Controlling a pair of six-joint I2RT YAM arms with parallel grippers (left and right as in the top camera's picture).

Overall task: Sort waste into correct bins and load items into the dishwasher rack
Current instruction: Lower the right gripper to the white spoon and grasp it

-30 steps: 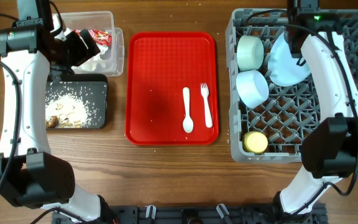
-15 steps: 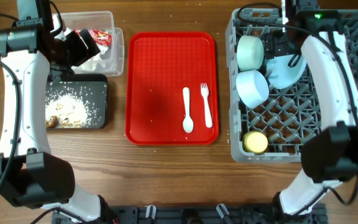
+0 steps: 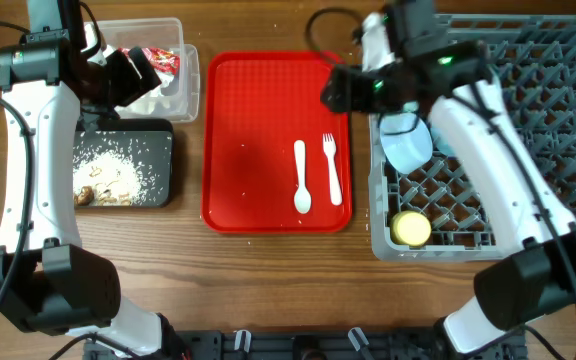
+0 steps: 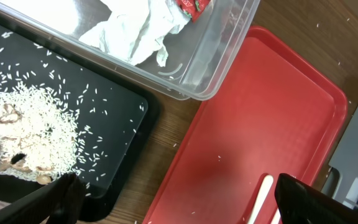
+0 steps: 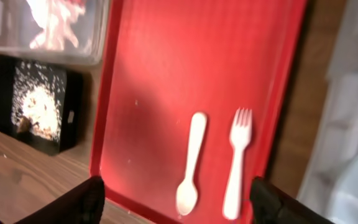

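Note:
My right gripper (image 5: 179,208) hangs open over the red tray (image 3: 258,120), above the white spoon (image 5: 191,162) and fork (image 5: 236,162), with nothing between its fingers. From overhead it sits at the tray's upper right corner (image 3: 336,92), with the spoon (image 3: 302,180) and fork (image 3: 331,170) just below it. The grey dishwasher rack (image 3: 528,120) holds a pale blue bowl (image 3: 408,145) and a yellow cup (image 3: 411,229); my right arm hides the plate. My left gripper (image 4: 179,210) is open and empty beside the clear tub (image 4: 216,56), which holds the napkin (image 4: 135,31) and red wrapper (image 4: 194,5).
The black tray (image 3: 123,170), with rice and brown scraps (image 4: 23,118) in it, lies in front of the clear tub at the left. My right arm stretches across the rack's left side. Bare wood runs along the table's front edge.
My right arm has left the back of the rack, where it stood at the plate, and swung left over the red tray's upper right corner. The left arm has not moved.

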